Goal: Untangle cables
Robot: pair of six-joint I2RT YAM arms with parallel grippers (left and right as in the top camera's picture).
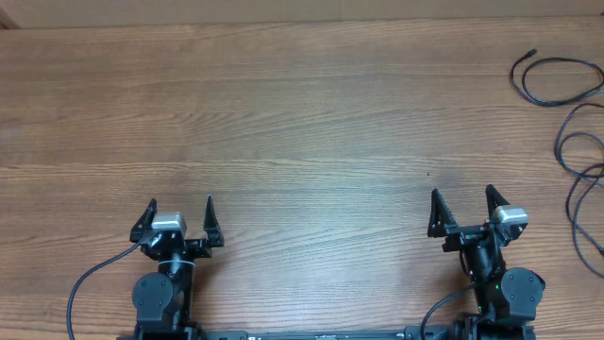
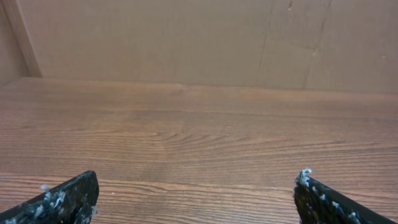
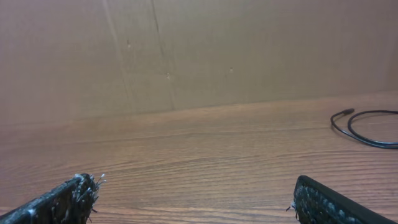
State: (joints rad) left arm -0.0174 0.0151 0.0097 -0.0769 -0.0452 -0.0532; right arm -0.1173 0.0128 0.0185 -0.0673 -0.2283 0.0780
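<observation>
Arms: 2 black arms stand at the near edge of the table [image 1: 302, 113], the left arm [image 1: 159, 283] and the right arm [image 1: 505, 279], well apart from each other.
Pincer on left side: the left gripper [image 1: 180, 204] is spread wide and holds nothing. Its 2 fingers point toward the far edge, and bare wood shows between them.
Left wrist view: the left gripper [image 2: 197, 177] shows only 2 dark fingertips in the bottom corners, with wood grain between them.
Pincer on right side: the right gripper [image 1: 462, 195] is also spread wide and has nothing between its fingers.
Right wrist view: the right gripper [image 3: 194, 183] shows 2 dark fingertips low in the frame, above the wood.
Task object, nearer part: the cable loops [image 1: 558, 144] lie flat on the table at its right edge, ahead and to the right of the right gripper and apart from it. They run out of the frame.
Task object, farther part: the black cable [image 1: 516, 77] lies in the far right corner as an open curve with 1 free end. In the right wrist view the black cable [image 3: 343, 113] is at the right side, well ahead of the fingertips.
Background: the brown wall [image 2: 186, 37] rises behind the far edge of the table.
</observation>
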